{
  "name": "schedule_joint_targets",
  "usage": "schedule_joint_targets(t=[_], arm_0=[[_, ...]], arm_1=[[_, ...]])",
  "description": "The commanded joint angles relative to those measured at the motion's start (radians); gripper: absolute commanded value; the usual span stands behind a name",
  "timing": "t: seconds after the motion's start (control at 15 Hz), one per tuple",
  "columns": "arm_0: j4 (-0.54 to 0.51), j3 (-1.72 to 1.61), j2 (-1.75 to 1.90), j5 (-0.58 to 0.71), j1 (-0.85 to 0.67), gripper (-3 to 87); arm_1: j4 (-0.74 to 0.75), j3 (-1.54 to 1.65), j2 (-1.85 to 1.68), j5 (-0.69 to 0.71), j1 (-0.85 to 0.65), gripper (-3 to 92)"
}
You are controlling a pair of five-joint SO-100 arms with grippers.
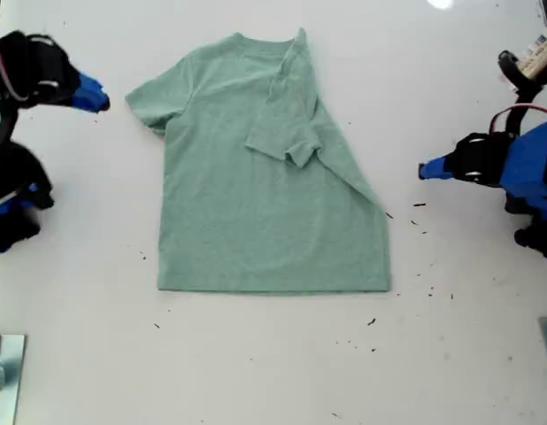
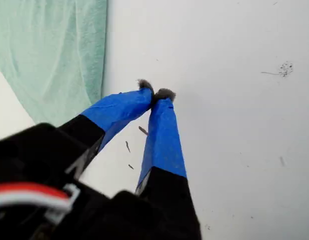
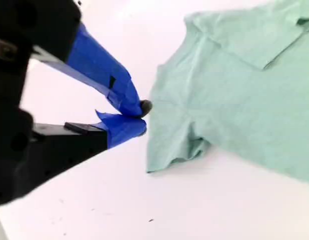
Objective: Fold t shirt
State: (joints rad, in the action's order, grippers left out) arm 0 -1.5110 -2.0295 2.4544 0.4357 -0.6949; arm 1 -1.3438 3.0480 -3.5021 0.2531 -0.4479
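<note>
The desk [image 1: 256, 372] is white, with dark specks scattered toward the exterior view's lower right. The t shirt [image 1: 256, 204] lies flat at the middle of it, neck toward the top of the exterior view. The sleeve on that view's right is folded inward over the chest, leaving a slanted edge down that side; the sleeve on that view's left lies spread out. No print or writing is legible on the cloth.

My first gripper [image 1: 424, 171] stands at the exterior view's right, off the shirt and apart from its slanted edge. Its blue-taped jaws are closed tip to tip, holding nothing, with grey fuzz on the tips.

My second gripper [image 1: 104, 104] stands at the exterior view's left, just beside the spread sleeve but not touching it. Its jaws are closed at the tips and empty.

A small white label [image 1: 541, 42] shows on the arm at the exterior view's upper right; its text is too small to read.
</note>
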Motion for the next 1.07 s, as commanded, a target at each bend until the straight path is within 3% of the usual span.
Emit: schedule_joint_targets(t=[0.0,0.07,0.27,0.53,1.0], arm_0=[[-0.014,0.118,-0.098,0.104,-0.152,-0.2],[-0.011,0.13,-0.138,0.117,-0.172,15.3],[-0.003,0.175,-0.232,0.153,-0.192,24.6],[0.107,0.124,-0.345,0.153,-0.199,24.0],[0.534,-0.173,-0.692,0.213,-0.322,21.4]], arm_1=[[0.025,0.064,-0.003,0.0,0.011,2.6],[0.025,0.064,-0.003,0.005,0.014,2.6],[0.025,0.064,-0.003,0.021,0.015,2.6],[0.025,0.064,-0.003,0.035,0.012,2.6],[0.023,0.064,-0.003,0.055,0.017,2.6]])
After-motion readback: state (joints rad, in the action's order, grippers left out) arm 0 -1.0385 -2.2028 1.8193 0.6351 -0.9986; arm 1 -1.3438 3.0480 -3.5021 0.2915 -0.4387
